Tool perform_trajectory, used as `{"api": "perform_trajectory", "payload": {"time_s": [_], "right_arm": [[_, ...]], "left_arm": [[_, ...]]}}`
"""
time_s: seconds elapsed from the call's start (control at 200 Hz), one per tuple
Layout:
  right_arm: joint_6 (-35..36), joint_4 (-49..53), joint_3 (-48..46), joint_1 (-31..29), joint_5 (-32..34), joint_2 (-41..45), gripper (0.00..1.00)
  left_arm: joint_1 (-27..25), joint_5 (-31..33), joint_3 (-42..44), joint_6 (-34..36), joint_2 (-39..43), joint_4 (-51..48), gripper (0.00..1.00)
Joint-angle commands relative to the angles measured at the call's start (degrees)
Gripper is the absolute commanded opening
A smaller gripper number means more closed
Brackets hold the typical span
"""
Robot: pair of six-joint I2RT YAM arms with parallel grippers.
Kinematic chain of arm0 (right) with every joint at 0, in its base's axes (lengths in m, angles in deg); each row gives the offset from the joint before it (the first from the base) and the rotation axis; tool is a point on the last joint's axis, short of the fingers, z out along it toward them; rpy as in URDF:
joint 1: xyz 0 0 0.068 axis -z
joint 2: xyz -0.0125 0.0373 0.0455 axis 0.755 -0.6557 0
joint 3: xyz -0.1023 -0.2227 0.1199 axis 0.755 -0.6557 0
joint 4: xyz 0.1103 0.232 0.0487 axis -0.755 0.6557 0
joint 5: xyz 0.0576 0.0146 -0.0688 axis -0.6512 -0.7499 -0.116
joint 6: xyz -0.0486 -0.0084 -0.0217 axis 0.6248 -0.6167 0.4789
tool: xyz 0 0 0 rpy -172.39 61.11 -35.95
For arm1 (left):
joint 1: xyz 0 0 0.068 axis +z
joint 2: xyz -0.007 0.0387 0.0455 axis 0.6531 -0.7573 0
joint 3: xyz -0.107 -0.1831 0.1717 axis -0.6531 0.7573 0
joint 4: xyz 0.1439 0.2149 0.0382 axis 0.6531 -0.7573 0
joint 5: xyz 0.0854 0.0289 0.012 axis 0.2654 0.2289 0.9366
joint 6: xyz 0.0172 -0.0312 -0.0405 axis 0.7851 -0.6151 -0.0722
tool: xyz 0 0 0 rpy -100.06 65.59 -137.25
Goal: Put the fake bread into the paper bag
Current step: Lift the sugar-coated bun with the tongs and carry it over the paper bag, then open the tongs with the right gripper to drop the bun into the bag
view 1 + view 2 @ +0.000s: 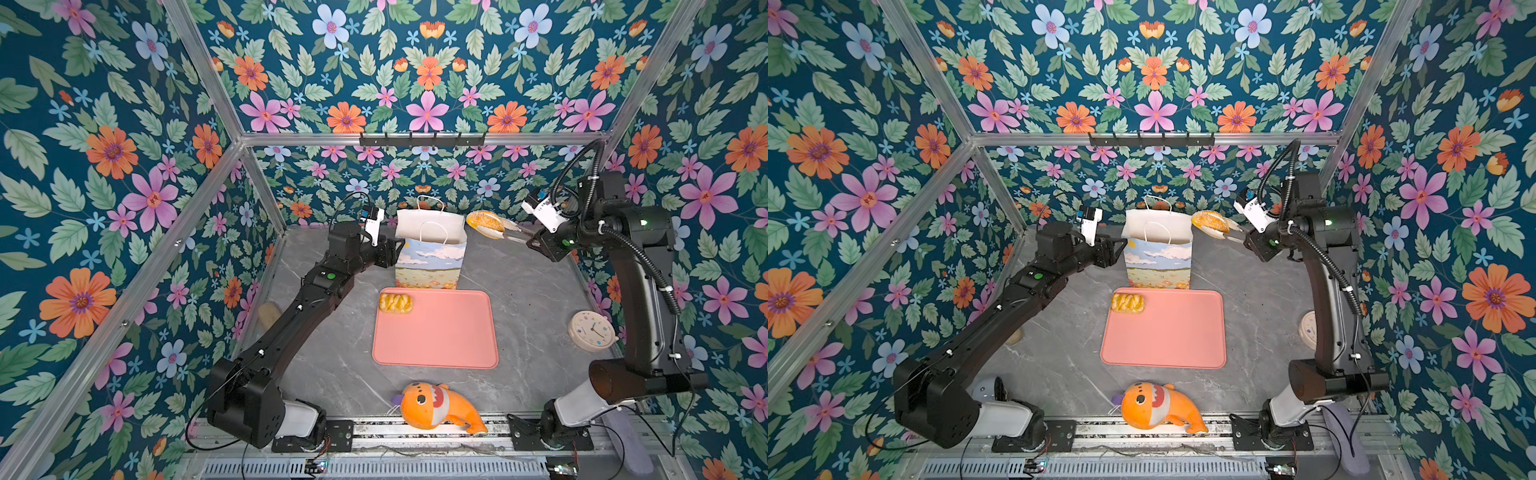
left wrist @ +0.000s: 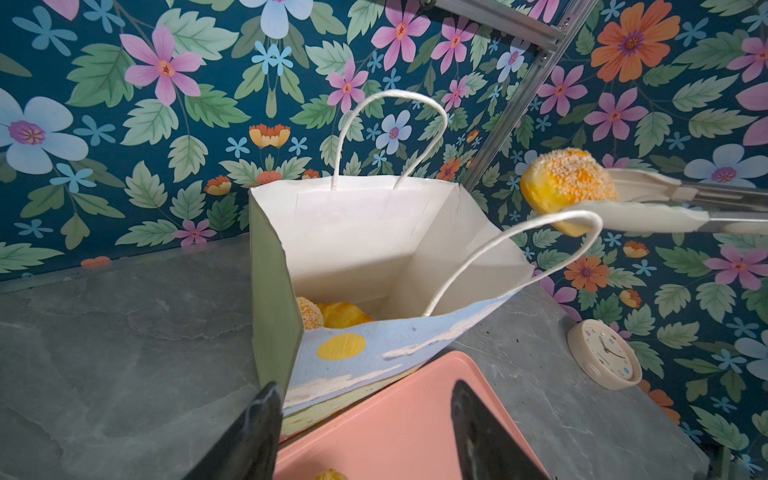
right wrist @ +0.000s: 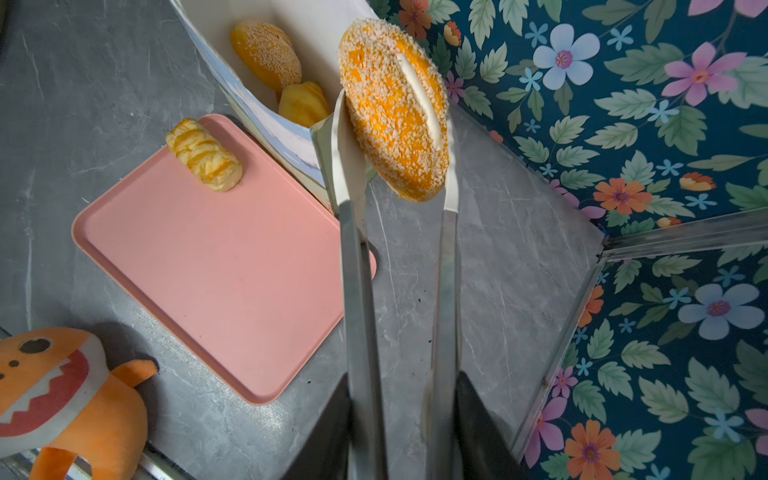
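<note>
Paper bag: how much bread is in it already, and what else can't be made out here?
Bag, left wrist view: only a roll and a croissant peek over its front wall; anything beneath is hidden.
Both top views: that wall hides all its contents.
Tan lump, a top view: mostly under the left arm.
Clock, a top view: half behind the right arm.
</note>
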Motion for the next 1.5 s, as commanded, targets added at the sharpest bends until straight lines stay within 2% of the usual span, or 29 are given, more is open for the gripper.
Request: {"api": "perform_trajectory", "payload": {"time_s": [0.0,0.085,0.195,0.355,0.67,0.805,0.975,1.495], "right_arm": [[1.7,1.5,5.3,-0.1,-3.3,-2.1,0.33],[2.3,2.3,9.1,-0.8,-4.5,-6.2,0.32],[4.2,1.1,10.4,-3.1,-7.1,-6.9,0.32],[6.0,-0.8,10.6,-6.7,-6.7,-8.7,0.32],[6.3,0.7,15.9,-8.5,-6.2,-15.1,0.30],[7.4,-0.2,14.9,-9.4,-7.5,-15.3,0.30],[8.0,-1.6,12.6,-9.9,-6.6,-16.0,0.29],[7.3,-2.8,12.6,-10.7,-5.1,-19.1,0.30]], "left_arm": [[0.0,1.1,-0.8,0.1,0.0,-0.9,0.65],[0.0,1.1,-1.4,-0.1,-0.3,-1.3,0.65],[0.0,1.2,-1.5,-0.2,-0.3,-1.5,0.65],[0.0,1.5,-1.3,-0.2,0.0,-1.9,0.65],[0.0,2.6,-0.2,0.6,1.6,-3.1,0.66],[0.0,2.6,-0.2,0.5,1.7,-3.4,0.66],[0.0,-0.5,-0.4,-0.6,1.9,-2.6,0.66],[0.0,-1.3,1.3,-1.0,3.5,-1.4,0.66]]}}
